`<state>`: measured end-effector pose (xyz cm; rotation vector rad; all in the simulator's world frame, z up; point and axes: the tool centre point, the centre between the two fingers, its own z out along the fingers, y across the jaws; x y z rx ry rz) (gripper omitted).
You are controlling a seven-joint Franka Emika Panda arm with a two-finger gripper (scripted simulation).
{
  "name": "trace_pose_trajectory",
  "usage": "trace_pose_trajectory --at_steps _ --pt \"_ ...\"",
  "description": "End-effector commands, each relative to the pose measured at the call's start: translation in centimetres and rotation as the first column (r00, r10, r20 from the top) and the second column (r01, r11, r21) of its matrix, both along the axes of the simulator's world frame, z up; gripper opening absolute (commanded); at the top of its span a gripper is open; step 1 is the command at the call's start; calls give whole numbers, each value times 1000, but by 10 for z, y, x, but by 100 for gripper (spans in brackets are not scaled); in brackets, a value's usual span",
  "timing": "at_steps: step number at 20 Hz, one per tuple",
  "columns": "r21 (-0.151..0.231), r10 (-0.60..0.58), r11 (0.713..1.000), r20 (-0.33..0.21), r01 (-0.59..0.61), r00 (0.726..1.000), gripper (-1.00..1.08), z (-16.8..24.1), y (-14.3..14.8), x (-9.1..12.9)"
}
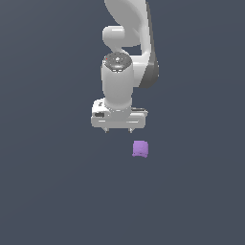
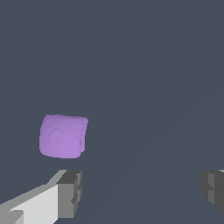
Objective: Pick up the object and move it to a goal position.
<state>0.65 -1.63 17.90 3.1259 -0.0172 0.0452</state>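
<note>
object lies just right of frame centre in exterior view, below and right of gripper, not touching. jaws spread wide, empty. judged light, rigid, rounded corners; pinch across flatter opposite sides, mid-height.

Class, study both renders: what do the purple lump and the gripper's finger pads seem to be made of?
Purple lump: looks soft and matte, perhaps foam or clay, given its rounded corners and faint surface ripples; as a render, uncertain. Finger pads: dull grey with ribbed edges, possibly rubber. The gripper body looks like smooth white plastic.
</note>
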Motion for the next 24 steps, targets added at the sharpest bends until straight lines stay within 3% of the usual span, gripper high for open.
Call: trace_pose_trajectory --at_steps 1,11,24 --pt "0 0 1000 0 0 1000 100 0 0 0" --pt "11 70 997 2 -70 998 100 -3 22 3" --pt "13 35 999 -4 -35 999 100 -19 37 5"
